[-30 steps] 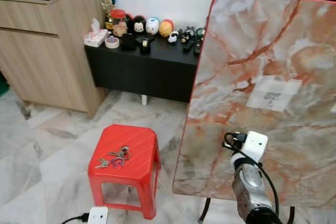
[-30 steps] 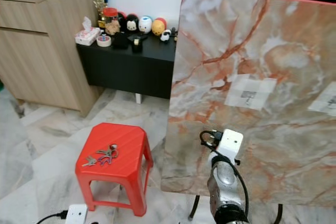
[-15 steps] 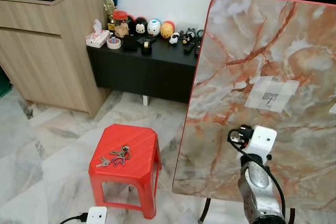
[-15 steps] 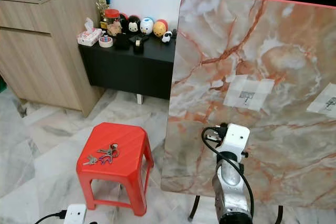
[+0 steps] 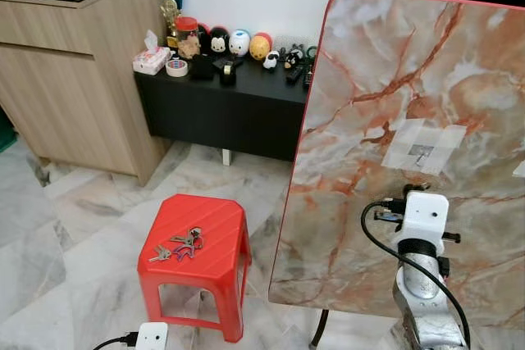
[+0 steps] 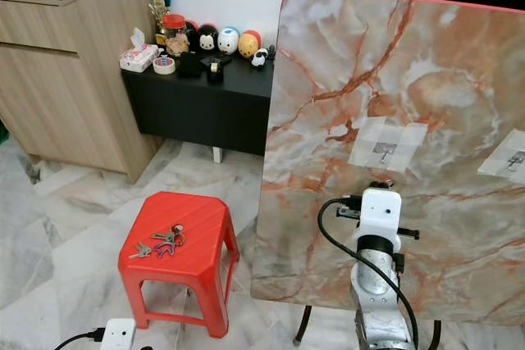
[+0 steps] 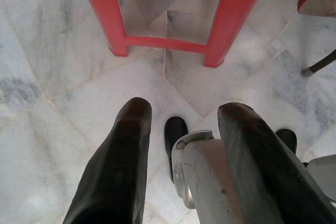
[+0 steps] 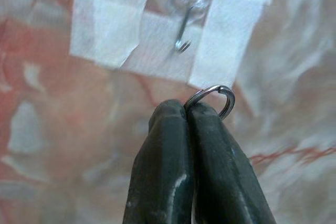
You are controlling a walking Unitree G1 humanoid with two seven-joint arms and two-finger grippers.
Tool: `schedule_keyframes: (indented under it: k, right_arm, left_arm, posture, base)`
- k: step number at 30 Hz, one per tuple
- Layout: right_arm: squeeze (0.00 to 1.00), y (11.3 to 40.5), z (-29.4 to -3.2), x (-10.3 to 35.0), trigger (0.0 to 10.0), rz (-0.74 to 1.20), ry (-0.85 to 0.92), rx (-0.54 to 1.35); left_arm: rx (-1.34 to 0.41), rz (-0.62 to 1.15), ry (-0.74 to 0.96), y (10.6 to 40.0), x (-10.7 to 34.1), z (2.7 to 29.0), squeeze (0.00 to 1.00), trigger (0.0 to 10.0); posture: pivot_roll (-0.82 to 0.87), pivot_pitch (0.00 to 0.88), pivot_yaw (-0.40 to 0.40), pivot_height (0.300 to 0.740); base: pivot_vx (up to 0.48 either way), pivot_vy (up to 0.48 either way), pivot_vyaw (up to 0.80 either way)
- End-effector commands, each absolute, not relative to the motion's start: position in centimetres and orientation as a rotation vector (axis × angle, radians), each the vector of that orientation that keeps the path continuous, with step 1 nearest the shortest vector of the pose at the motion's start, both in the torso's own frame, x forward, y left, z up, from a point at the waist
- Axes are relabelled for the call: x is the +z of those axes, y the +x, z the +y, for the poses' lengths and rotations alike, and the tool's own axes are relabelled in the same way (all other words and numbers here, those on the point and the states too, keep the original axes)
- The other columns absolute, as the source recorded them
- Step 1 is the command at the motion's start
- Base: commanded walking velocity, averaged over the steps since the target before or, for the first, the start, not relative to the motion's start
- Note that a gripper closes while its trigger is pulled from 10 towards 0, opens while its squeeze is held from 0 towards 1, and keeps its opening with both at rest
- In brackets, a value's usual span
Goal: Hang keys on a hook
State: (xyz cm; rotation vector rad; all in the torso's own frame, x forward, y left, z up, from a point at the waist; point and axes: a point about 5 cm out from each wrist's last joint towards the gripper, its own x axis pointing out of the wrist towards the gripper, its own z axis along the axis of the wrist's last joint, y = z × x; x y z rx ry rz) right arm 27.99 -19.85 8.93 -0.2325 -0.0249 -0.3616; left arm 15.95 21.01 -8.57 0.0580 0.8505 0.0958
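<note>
A marble tabletop stands upright on the right, with a small clear hook held on by white tape. My right arm is raised just below that hook. In the right wrist view my right gripper is shut on a metal key ring, a little below the hook and apart from it. A bunch of keys lies on the red stool. My left gripper hangs open low over the floor, near the stool's legs.
A second taped hook sits further right on the tabletop. A black low cabinet with figurines and a wooden cabinet stand at the back. The white camera mount on my left wrist is above the marble floor, and the table's leg is beside the stool.
My right arm has risen and swung to the right, so the gripper now sits just under the taped hook. The keys on the stool have not moved.
</note>
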Motion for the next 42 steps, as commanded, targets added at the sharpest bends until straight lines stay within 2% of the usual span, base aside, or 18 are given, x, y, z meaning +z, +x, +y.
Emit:
schedule_keyframes:
  k: [1,20,42]
  right_arm:
    - [0.0,27.9,-20.2,9.5,10.0,-0.037,-0.26,-0.376]
    - [0.0,29.5,-20.1,11.3,10.0,-0.071,-0.372,-0.354]
    - [0.0,30.2,-19.7,11.5,10.0,-0.031,-0.386,-0.316]
  left_arm:
    - [0.082,0.876,0.061,15.5,-8.9,20.7,0.0,10.0]
    - [0.083,0.885,0.063,15.4,-8.9,20.8,0.0,10.0]
    - [0.084,0.875,0.062,15.5,-8.9,20.8,0.0,10.0]
  posture:
    - [0.07,0.0,-0.098,0.74]
    - [0.07,0.0,-0.095,0.74]
    - [0.07,0.0,-0.102,0.74]
  base:
    - [0.0,0.0,0.0]
    - [0.0,0.0,0.0]
    - [0.0,0.0,0.0]
